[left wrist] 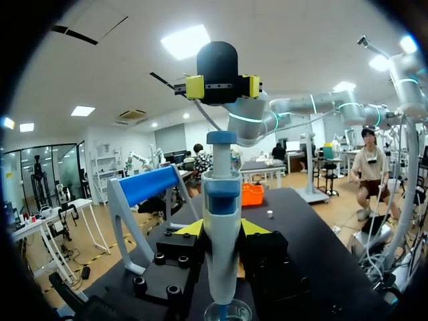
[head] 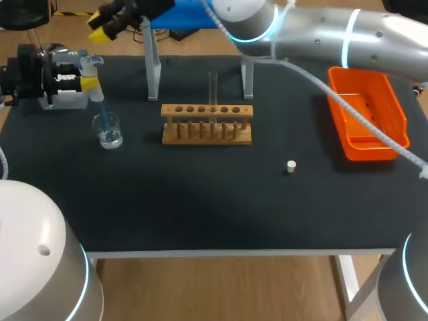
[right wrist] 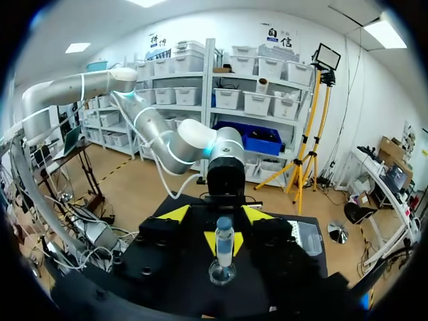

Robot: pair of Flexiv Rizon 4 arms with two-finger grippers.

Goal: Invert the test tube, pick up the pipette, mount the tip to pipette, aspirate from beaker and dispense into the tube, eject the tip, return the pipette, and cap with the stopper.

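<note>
Over the beaker [head: 108, 130], the pipette [left wrist: 221, 261] is clamped by the left gripper [head: 89, 81]; the right gripper [head: 100, 27] is positioned above it, fingers spread apart.

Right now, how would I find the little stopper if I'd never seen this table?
Look at the black table, then at the wooden rack in its middle. Nearer the robot than the rack, towards the orange tray, stands the stopper. It is the only small white thing, standing alone.

On the black table [head: 200, 200] sit a beaker [head: 108, 131] left, wooden rack [head: 207, 125] middle, white stopper [head: 291, 166], orange tray [head: 366, 114] right.
</note>
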